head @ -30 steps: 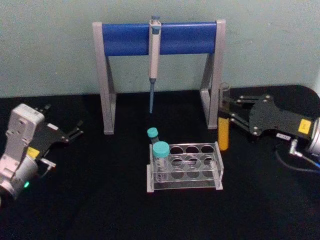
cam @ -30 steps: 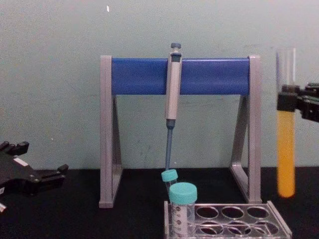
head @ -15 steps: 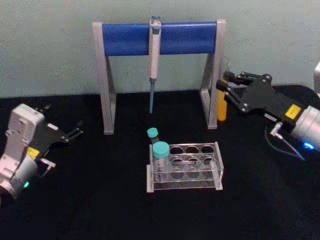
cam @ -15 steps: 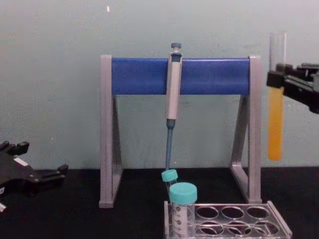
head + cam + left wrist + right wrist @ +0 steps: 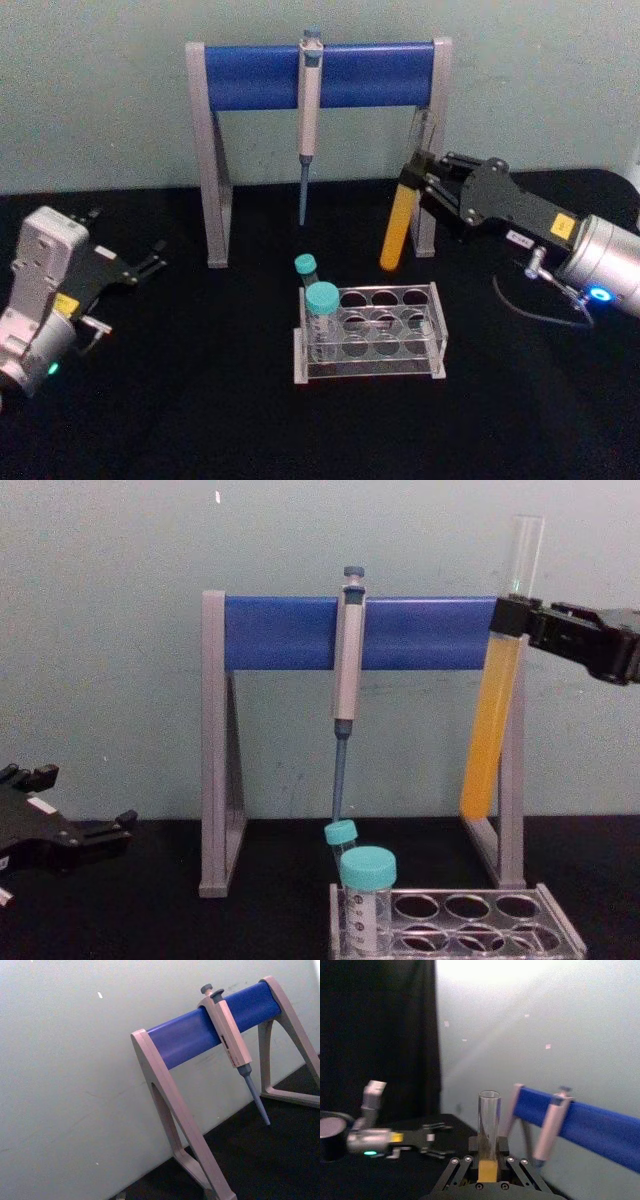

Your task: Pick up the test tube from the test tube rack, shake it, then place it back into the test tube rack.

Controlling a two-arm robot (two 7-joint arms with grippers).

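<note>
My right gripper (image 5: 414, 180) is shut on the test tube (image 5: 397, 232), holding it in the air above and behind the right end of the test tube rack (image 5: 436, 300). The tube (image 5: 494, 720) is tilted, its bottom swung toward the middle, with orange-yellow liquid filling its lower part and a clear open top. In the right wrist view the tube (image 5: 488, 1125) stands between the fingers (image 5: 451, 1176). The rack (image 5: 560, 930) sits low on the black table. My left gripper (image 5: 150, 262) is parked at the left, apart from everything, and also shows in the chest view (image 5: 105, 832).
Two teal-capped tubes (image 5: 321, 312) stand in the rack's left end. Behind it is a grey-and-blue pipette stand (image 5: 318, 75) with a pipette (image 5: 308, 110) hanging from its bar. The tube hangs close to the stand's right leg (image 5: 428, 190).
The right gripper has swung the tube left and slightly up, and the tube has gone from upright to tilted. The left arm has not moved.
</note>
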